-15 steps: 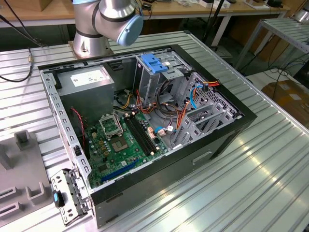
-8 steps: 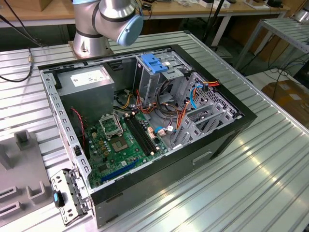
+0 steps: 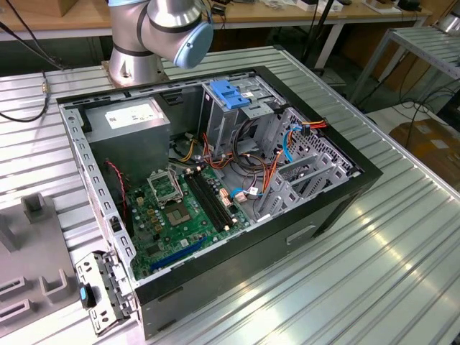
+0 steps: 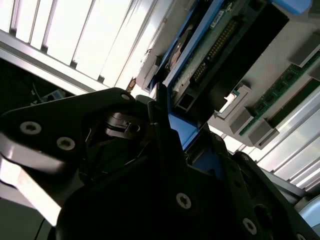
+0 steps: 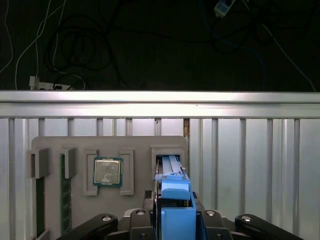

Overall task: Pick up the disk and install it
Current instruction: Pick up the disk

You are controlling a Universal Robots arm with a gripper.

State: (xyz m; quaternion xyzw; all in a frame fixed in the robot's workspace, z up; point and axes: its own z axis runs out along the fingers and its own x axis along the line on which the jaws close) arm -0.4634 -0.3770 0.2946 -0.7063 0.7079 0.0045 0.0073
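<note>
Currently the gripper (image 5: 176, 223) straddles the near end of the disk (image 5: 172, 172), which stands on edge in a slot of the grey tray (image 5: 100, 142). Whether the gripper is clamped on it or merely around it cannot be told. In the second wrist view the disk (image 4: 210, 50) shows its blue rail and connector edge close against the gripper body. The step in hand appears to be the pick-up. For a sound grasp, contact should fall on the flat metal faces and rails, not on the circuit board or connector, and any lift should run straight along the slot so the rails do not bind. The raised slot walls (image 5: 154, 162) lie tight on both sides, so sideways play is small. The CPU (image 5: 107, 171) sits in the neighbouring pocket, with the RAM sticks (image 5: 64, 200) further off. The bare table (image 5: 250, 175) on the other side offers open room. In the exterior view, the case (image 3: 323, 215) lies open, its cage (image 3: 230, 93) crowded by cables (image 3: 266, 172).
</note>
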